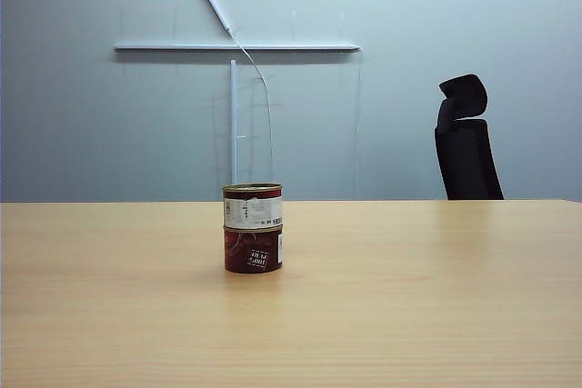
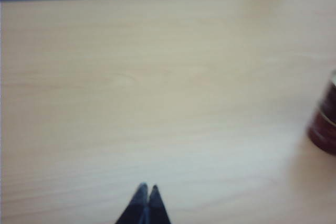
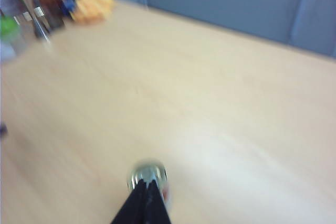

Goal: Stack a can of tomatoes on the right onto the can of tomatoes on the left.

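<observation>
A light wooden counter (image 1: pixel 409 297) fills the lower half of the scene. Slightly left of centre, two tomato cans stand stacked: the upper can (image 1: pixel 253 206) with a white label sits squarely on the lower can (image 1: pixel 253 251), which is dark red. Neither robot arm nor tool appears. Behind the counter is a pale grey wall (image 1: pixel 91 115) with a white horizontal bar (image 1: pixel 236 46). A black office chair (image 1: pixel 466 143) stands at the right, beyond the counter's far edge.

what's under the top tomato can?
The top can sits squarely on a second, dark red can, which stands on the table. The lower can's lid is covered. Neither end effector touches the stack.
</observation>
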### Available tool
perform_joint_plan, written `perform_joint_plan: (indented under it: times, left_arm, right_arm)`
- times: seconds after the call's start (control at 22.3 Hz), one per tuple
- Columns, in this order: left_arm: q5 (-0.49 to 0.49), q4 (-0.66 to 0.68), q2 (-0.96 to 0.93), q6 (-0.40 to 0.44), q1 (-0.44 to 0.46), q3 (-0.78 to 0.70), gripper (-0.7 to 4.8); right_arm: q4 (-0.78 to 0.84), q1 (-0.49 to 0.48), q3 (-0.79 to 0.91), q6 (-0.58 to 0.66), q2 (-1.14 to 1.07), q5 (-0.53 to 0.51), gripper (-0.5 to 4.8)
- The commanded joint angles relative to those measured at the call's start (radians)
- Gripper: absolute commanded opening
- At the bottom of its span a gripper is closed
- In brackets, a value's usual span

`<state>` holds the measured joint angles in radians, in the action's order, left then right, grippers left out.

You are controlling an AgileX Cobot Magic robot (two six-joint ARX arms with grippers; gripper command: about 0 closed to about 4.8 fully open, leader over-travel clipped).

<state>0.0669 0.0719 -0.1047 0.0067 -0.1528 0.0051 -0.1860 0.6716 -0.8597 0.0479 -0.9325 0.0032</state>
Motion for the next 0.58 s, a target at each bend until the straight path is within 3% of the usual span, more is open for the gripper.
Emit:
perform_joint_plan:
  times: [0.04,0.27,0.58]
  left_arm:
    - [0.001,-0.005,0.042,0.0,0.068,0.004,-0.04]
    - [0.001,-0.011,0.099,0.0,0.156,0.004,-0.04]
    - [0.001,-0.005,0.099,0.0,0.159,0.004,-0.04]
  right_arm:
    - [-0.116,0.002,0.05,0.017,0.105,0.029,-0.09]
    - [-0.169,0.002,0.158,0.085,0.291,0.156,-0.09]
    - [-0.207,0.0,0.277,0.116,0.422,0.231,-0.09]
